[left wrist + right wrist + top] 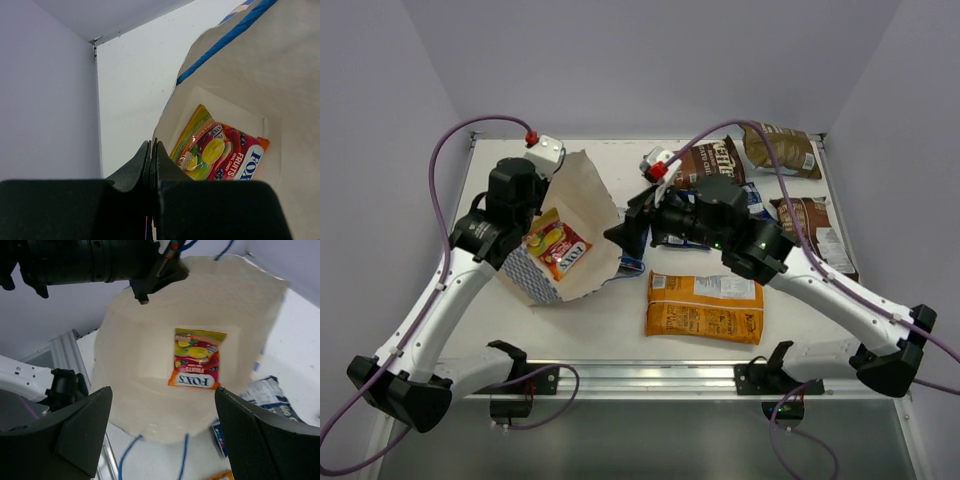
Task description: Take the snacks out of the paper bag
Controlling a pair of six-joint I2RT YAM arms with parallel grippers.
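Smooth white table (610, 325), checkered paper bag (582, 195)

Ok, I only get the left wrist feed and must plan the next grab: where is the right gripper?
Observer: The right gripper is open, just outside the bag's mouth, pointing in.
Operator: Anything inside besides the one packet I see?
Observer: No; the right wrist view shows only that packet on the inner wall.
Operator: What's already out?
Observer: An orange bag at the front, brown bags at the far right.
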